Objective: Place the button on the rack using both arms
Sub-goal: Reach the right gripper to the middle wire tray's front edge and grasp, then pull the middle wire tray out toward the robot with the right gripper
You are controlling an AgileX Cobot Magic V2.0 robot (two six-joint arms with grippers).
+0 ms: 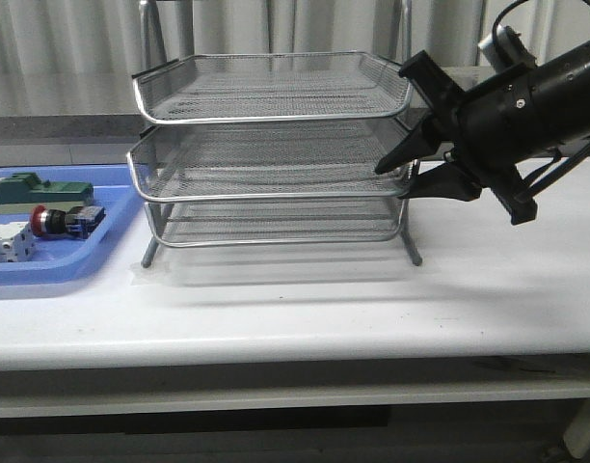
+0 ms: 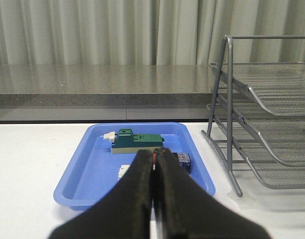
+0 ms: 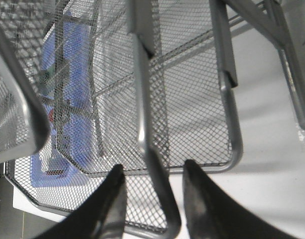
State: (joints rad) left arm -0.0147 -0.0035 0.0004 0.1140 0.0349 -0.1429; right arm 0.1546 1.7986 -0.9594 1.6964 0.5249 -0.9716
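Nearest you in the front view is the bare front of the white tabletop (image 1: 305,318), running up to the legs of the rack (image 1: 276,154). On your left, the blue tray (image 1: 59,270) lies flat on the tabletop beside the rack, and the button (image 1: 64,221) lies on its side in it: red mushroom head pointing left, black collar, blue-black block body behind. Just in front of it in the tray sits a white block part (image 1: 8,243); just behind it sits a green block part (image 1: 40,191). The rack is a three-tier silver wire-mesh unit on thin steel legs, and its trays look bare through the mesh. On your right, the right end effector (image 1: 396,180) is open, its two black fingers spread above and below the right-hand rim of the middle tray; the right wrist view shows that rim wire running between the fingers (image 3: 110,201), and you cannot tell whether either pad touches it. The left end effector (image 2: 156,159) appears only in its wrist view, fingers pressed together with nothing between them, held back from the blue tray, with the button partly hidden behind its tips. Behind everything hang pale curtains (image 1: 73,53).
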